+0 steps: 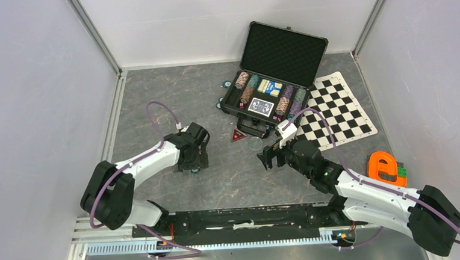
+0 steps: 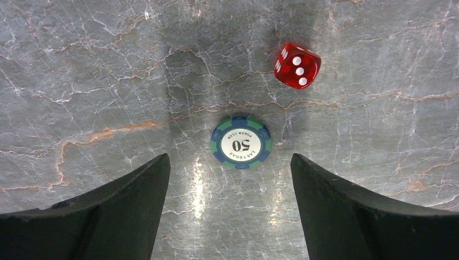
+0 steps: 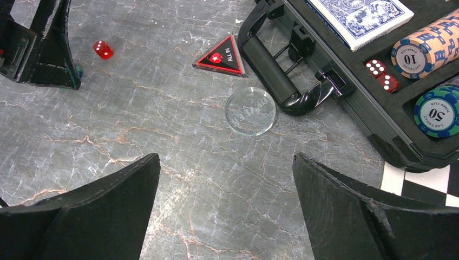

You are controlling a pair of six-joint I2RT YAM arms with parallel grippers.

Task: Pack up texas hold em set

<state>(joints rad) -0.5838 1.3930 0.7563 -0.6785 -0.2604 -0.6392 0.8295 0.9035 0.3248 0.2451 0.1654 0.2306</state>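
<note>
The black case [image 1: 240, 108] stands open at the back, its foam lid [image 1: 283, 51] raised, with rows of striped chips [image 1: 284, 101] and a blue card deck [image 1: 260, 107] inside. My left gripper [image 1: 195, 166] points down, open and empty. Just ahead of its fingertips [image 2: 230, 157] a green-and-blue "50" chip [image 2: 241, 143] lies flat, and a red die [image 2: 297, 65] sits beyond it. My right gripper [image 1: 269, 156] is open and empty [image 3: 226, 156] above bare table. Ahead of it lie a clear round disc [image 3: 250, 111], the red triangular marker [image 3: 221, 56] and the case handle [image 3: 281, 70]. More red dice [image 3: 381, 75] rest in the case.
A black-and-white checkered mat [image 1: 341, 111] lies right of the case, partly under it. An orange ring-shaped object [image 1: 384, 167] sits at the right near my right arm. Loose chips [image 1: 227, 84] lie by the case's left side. White walls close in the table.
</note>
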